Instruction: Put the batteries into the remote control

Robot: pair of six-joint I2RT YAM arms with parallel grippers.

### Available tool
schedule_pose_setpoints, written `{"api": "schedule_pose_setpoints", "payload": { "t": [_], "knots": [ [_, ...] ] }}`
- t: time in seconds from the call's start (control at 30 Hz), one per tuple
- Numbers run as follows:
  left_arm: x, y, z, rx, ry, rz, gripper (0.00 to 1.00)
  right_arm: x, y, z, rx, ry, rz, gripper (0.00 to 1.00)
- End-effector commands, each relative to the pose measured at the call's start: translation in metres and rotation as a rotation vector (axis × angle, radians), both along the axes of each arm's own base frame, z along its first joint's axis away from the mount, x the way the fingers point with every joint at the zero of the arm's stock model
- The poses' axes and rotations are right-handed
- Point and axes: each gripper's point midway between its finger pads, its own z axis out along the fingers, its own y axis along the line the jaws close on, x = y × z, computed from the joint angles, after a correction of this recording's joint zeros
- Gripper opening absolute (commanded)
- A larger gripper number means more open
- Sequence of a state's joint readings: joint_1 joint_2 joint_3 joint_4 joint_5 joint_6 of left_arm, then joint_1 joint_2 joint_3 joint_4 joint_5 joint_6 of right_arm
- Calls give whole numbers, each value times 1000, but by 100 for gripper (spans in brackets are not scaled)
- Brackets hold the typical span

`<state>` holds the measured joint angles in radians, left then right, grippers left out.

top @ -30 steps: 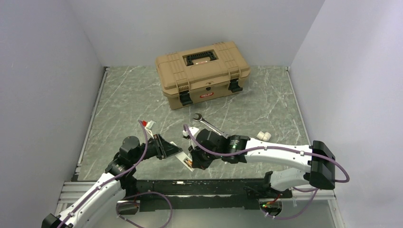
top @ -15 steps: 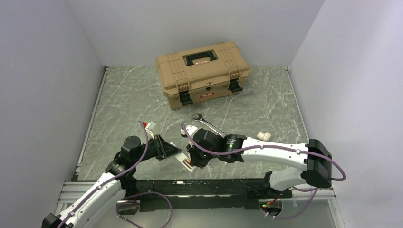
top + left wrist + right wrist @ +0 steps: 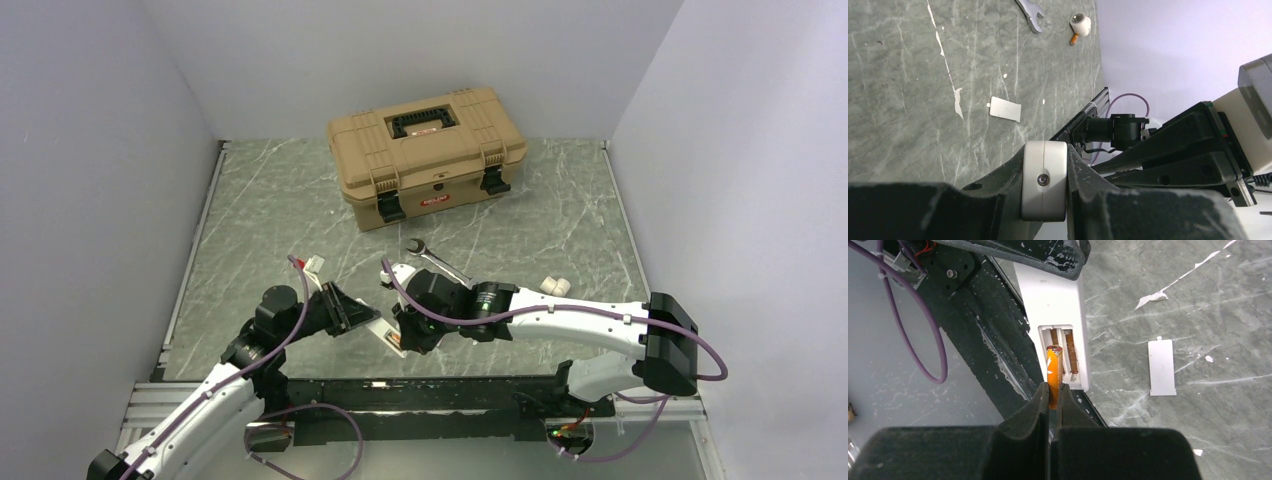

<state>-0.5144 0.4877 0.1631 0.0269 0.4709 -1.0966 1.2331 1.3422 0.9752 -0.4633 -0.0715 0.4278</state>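
Right tool (image 3: 1052, 390): fingers pressed together on an orange battery (image 3: 1052, 367), gripping its near end.
Battery: its far tip points into the left slot of the open compartment (image 3: 1068, 352), close to the spring end. It looks tilted rather than lying flat, so I judge it not seated yet.
Compartment: brown inside, and the slot beside the battery shows only a coil spring with nothing loaded.
Remote control (image 3: 1055, 300): held with the recess side facing the right wrist camera, at the near edge of the surface (image 3: 260, 220) and apparently raised off it.
Left tool (image 3: 1044, 172): clamped on one end of the remote control, steadying it.
Cover (image 3: 1162, 367): lies flat on the surface, near the remote control but apart from it.
Farther out: a wrench (image 3: 438, 260), a small white piece (image 3: 1079, 24) with an orange stub (possibly the second battery, too small to tell), and a shut tan toolbox (image 3: 425, 150) at the back.
Done: the cover is off, the remote control is held, and one battery is gripped and brought to its slot.
Left: press this battery flat against its spring, load the empty slot, and probably refit the cover.
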Motion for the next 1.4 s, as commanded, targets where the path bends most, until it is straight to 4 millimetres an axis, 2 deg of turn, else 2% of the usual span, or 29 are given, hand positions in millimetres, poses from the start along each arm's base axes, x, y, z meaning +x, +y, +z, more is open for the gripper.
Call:
{"api": "schedule_pose_setpoints", "payload": {
  "t": [0.0,0.7,1.37],
  "knots": [
    [9,-1,23,-62,-26,44,0,-5,6,14,51,17,13,0],
    [5,-4,25,-95,-22,17,0,10,2,-5,-47,-31,-42,0],
    [4,-5,19,-113,2,15,0,23,-3,2,-80,-101,-96,0]
  ]
}}
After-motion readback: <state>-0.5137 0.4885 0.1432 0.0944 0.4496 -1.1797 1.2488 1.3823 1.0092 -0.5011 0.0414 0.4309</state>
